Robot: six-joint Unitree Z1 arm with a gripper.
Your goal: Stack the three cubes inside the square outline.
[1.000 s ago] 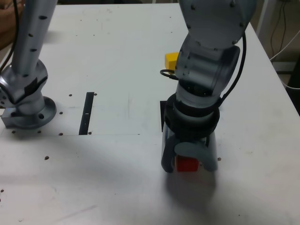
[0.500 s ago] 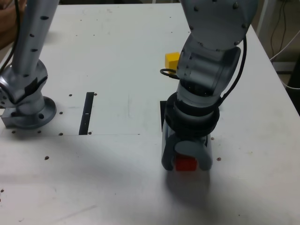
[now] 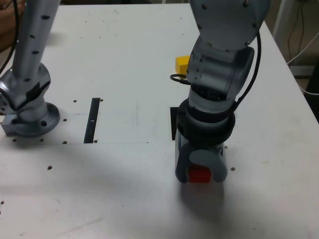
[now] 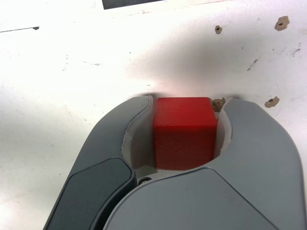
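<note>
While wrapped around the red block point(image 4: 185, 133): end effector point(image 4: 190, 101) clamped on it, one finger against each of two opposite sides, tips curving round toward each other, as seen in the wrist view.
Red block: top and one side face visible in the wrist view, upright, held between the fingers; in the exterior view, low in the picture, just below the wrist of the arm point(image 3: 219, 74). Touching the counter point(image 3: 124, 184) or slightly off it, cannot tell.
Shadow: soft and dark on the counter, spreading below the end effector in the exterior view.
Black square point(image 3: 173, 123): mostly hidden behind the arm, with a dark piece showing at the exterior view's left of the wrist; apart from the red block.
Yellow block point(image 3: 182, 64): farther back on the counter, partly covered by the arm, near a loop of black cable point(image 3: 179, 79).
Black strip point(image 3: 92, 121): flat on the counter, well apart from the blocks, toward the exterior view's left.
Counter: white, scuffed, dotted with small holes.
Second arm point(image 3: 35, 55): standing on a round base point(image 3: 34, 124) at the exterior view's left.
</note>
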